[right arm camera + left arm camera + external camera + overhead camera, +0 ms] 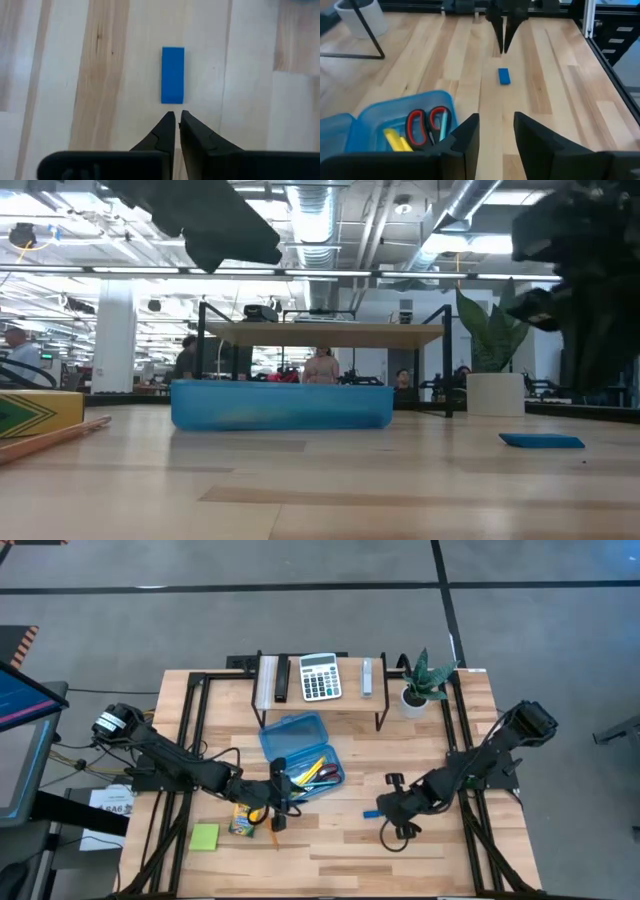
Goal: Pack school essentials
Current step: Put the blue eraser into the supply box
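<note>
The translucent blue case (pixel 303 752) lies open at mid-table; its tray holds red-handled scissors (pixel 422 125), a teal pen (pixel 443 124) and yellow pieces (pixel 395 140). My left gripper (pixel 496 135) is open and hovers by the tray's near-left corner (pixel 278 795), holding nothing. The small blue eraser (pixel 173 75) lies flat on the wood, right of the case (pixel 370 813). My right gripper (pixel 176 122) is shut, its tips just short of the eraser's end, apart from it. The crayon box (pixel 241 821), an orange pencil (pixel 276 832) and the lime sticky-note pad (pixel 205 837) lie near the left arm.
At the far edge a raised shelf (pixel 320 705) carries the grey-white calculator (pixel 320 677) and slim objects. A potted plant (pixel 425 685) stands to its right. Black frame rails run along both table sides. Bare wood stretches along the near edge between the arms.
</note>
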